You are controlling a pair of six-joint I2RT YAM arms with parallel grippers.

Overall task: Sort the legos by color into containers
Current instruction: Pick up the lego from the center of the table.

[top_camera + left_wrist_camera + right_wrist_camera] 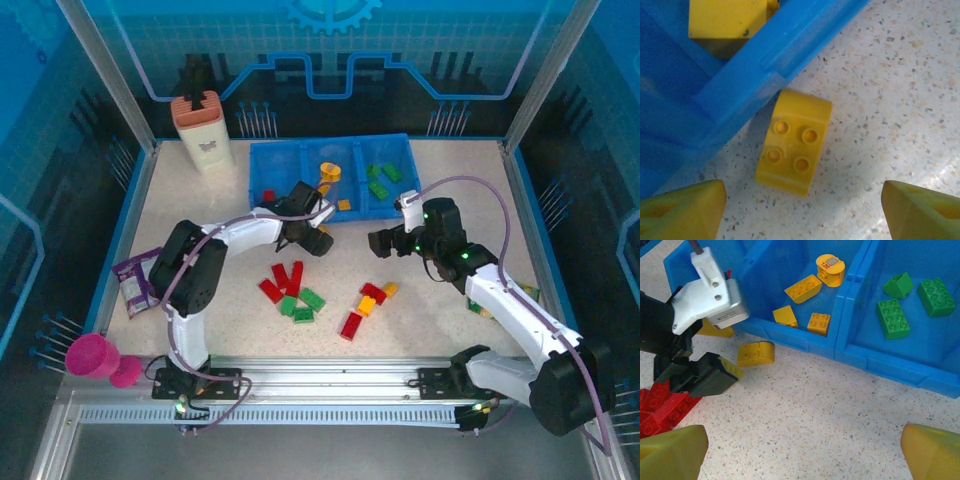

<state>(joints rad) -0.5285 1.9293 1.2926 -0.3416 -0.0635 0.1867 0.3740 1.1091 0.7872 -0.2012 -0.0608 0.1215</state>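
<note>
Lying studs-up on the speckled surface (900, 100), a yellow brick (794, 142) sits just outside the near wall of the blue tray (790, 45), touching it or nearly so. The left fingers (682, 212) are spread wide to either side of the brick and hold nothing. The tray's middle compartment (790, 260) holds the yellow pieces: a long brick (803, 288), a round piece marked 120 (830, 270), and two small bricks (819, 322) against the near wall. The right compartment (920, 335) holds three green bricks (892, 317). In the left compartment (262, 165) one red brick (268, 195) shows from above; the left arm (240, 232) crosses that compartment's near corner and hides what lies there. The right fingers (672, 455) are also parted and empty, hovering over bare surface in front of the tray. More legos (300, 295), red, green and orange, lie scattered nearer the arm bases, well apart from the tray. At the top edge of the left wrist view a yellow block (725, 20) inside the tray is cut off, and the tray wall there is blurred. A beige bottle (205, 130) stands upright beside the tray's left end.
</note>
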